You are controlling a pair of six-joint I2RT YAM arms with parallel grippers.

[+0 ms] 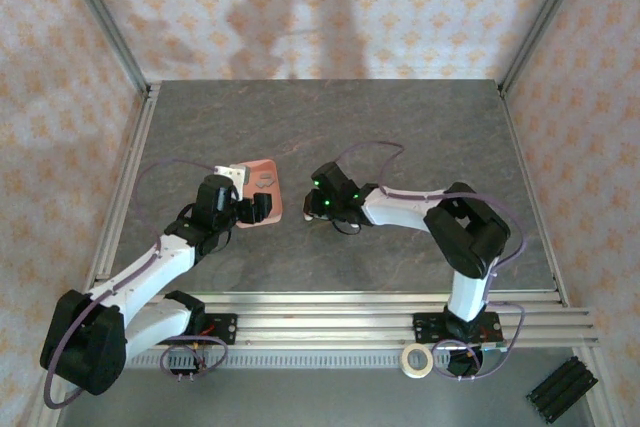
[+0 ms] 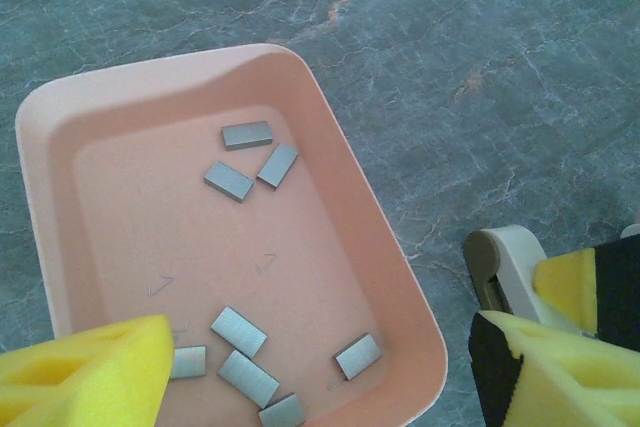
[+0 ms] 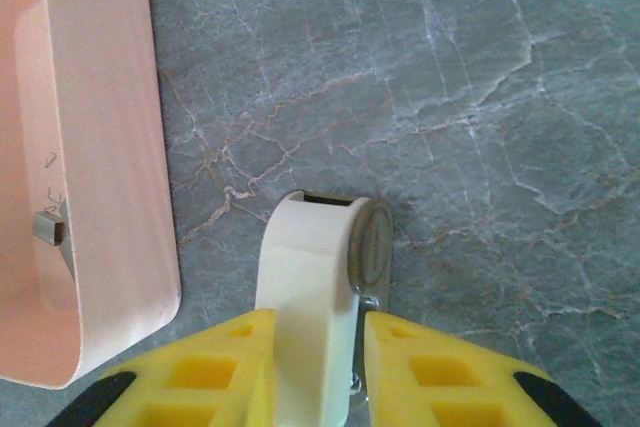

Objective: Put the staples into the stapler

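Observation:
The stapler (image 3: 315,277), pale cream with a round hinge cap and a silvery metal base, lies on the grey marbled table just right of the salmon-pink tray (image 3: 110,147). My right gripper (image 3: 318,367) is shut on the stapler, with one yellow pad against each of its sides. Several grey staples (image 2: 246,135) lie scattered in the tray (image 2: 350,177). One staple strip (image 3: 48,227) rests near the tray's right wall. My left gripper (image 2: 320,372) hangs open above the tray's near end, nothing between its fingers. The stapler's end (image 2: 505,262) also shows beside the tray.
A white part of my left gripper shows over the tray's (image 1: 268,179) far left corner. Aluminium rails (image 1: 330,322) run along the near edge, with a tape roll (image 1: 417,359) and a black part (image 1: 562,387) in front of them. Patterned walls enclose the table.

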